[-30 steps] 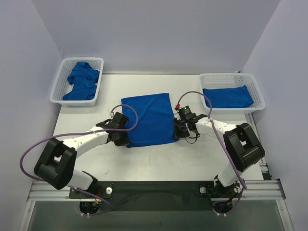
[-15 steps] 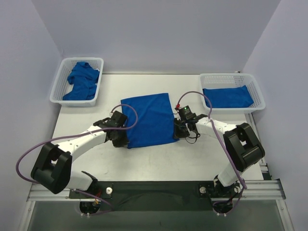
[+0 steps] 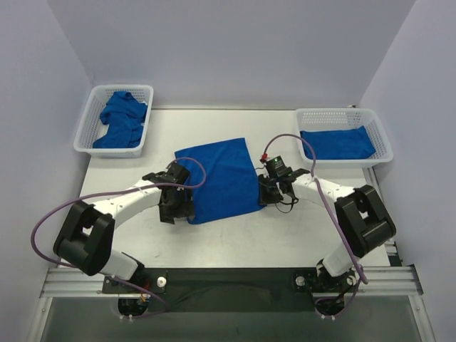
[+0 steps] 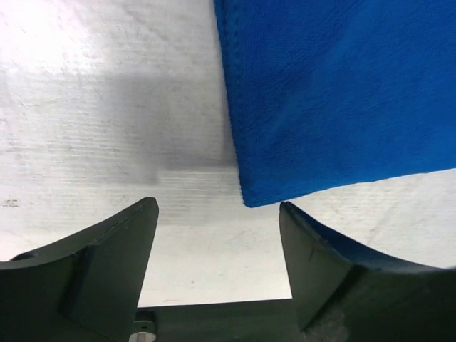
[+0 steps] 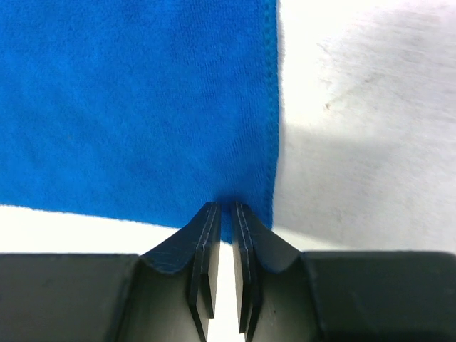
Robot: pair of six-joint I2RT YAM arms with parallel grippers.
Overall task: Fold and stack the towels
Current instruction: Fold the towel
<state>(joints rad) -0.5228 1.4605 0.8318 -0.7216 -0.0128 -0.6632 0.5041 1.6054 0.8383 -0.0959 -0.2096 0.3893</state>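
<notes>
Blue towel (image 3: 217, 178) between two baskets (image 3: 85, 127) (image 3: 335, 114); right fingers (image 5: 206, 242) pinch it, left fingers (image 4: 107, 249) wide.

nothing legible shows in any view: the blue towel (image 3: 221, 178), the bench (image 3: 235, 235) and the white baskets (image 3: 121, 88) carry no letters, numbers, brands or signs that can be read.
</notes>
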